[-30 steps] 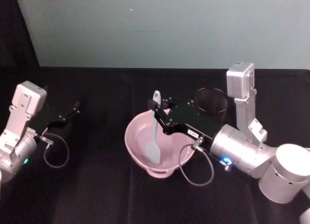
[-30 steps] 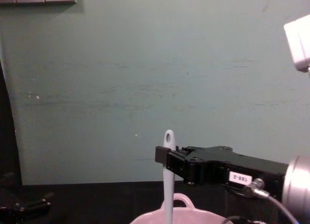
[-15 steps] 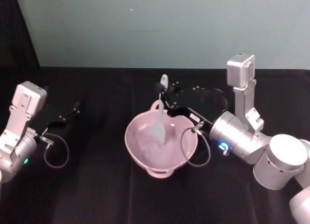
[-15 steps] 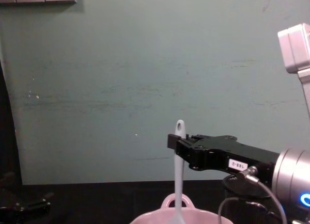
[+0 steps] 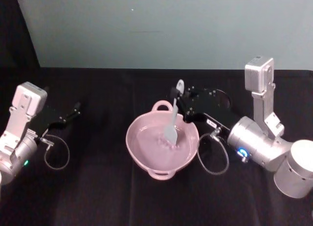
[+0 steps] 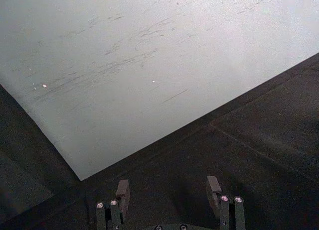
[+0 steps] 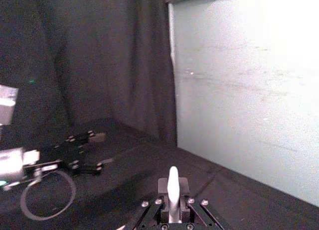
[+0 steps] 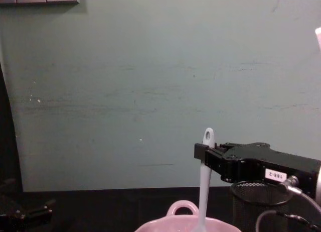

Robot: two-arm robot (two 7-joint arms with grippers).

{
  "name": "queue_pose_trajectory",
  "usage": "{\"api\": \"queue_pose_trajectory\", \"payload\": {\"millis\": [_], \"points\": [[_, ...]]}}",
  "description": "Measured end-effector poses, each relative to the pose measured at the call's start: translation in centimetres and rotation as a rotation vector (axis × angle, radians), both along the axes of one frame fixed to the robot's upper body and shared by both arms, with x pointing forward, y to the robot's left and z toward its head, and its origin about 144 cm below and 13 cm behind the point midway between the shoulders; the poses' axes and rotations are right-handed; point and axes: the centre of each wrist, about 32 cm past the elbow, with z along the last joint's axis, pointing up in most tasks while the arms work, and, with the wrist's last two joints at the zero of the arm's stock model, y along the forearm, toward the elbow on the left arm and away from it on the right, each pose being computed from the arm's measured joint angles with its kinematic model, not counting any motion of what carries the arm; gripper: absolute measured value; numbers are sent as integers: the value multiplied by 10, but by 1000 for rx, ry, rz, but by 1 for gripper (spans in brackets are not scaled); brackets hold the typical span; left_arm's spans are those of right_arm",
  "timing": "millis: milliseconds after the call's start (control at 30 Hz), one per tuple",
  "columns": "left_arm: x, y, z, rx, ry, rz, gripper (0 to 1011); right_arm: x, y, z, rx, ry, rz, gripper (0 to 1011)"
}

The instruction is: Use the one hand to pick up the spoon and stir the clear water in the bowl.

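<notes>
**Right gripper holds the spoon nearly upright in the pink bowl**

I see my right gripper (image 5: 176,95) with its jaws clamped on the slim white plastic spoon (image 5: 174,112), just under its oval-holed end. The spoon's long axis stands near vertical, hole up, with the flat paddle blade down in the water on the right side of the glossy pink bowl (image 5: 130,138). A black wire-mesh cup (image 8: 249,204) stands just behind the gripper. My left gripper (image 6: 168,191) sits over the black tabletop (image 5: 98,187), well to the left, jaws wide and empty.
</notes>
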Motion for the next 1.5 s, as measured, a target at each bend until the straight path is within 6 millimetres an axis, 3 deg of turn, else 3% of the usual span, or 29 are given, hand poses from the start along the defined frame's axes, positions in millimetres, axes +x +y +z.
{"api": "queue_pose_trajectory", "payload": {"millis": [367,700,1167,1500], "points": [[0,0,0,0,0,0,1011,-26,6,3,-4,54,102,120],[0,0,0,0,0,0,1011,-28,22,4,-1,60,154,120],[0,0,0,0,0,0,1011,6,44,-4,19,12,138,120],[0,0,0,0,0,0,1011,26,39,-8,11,-24,81,120]]}}
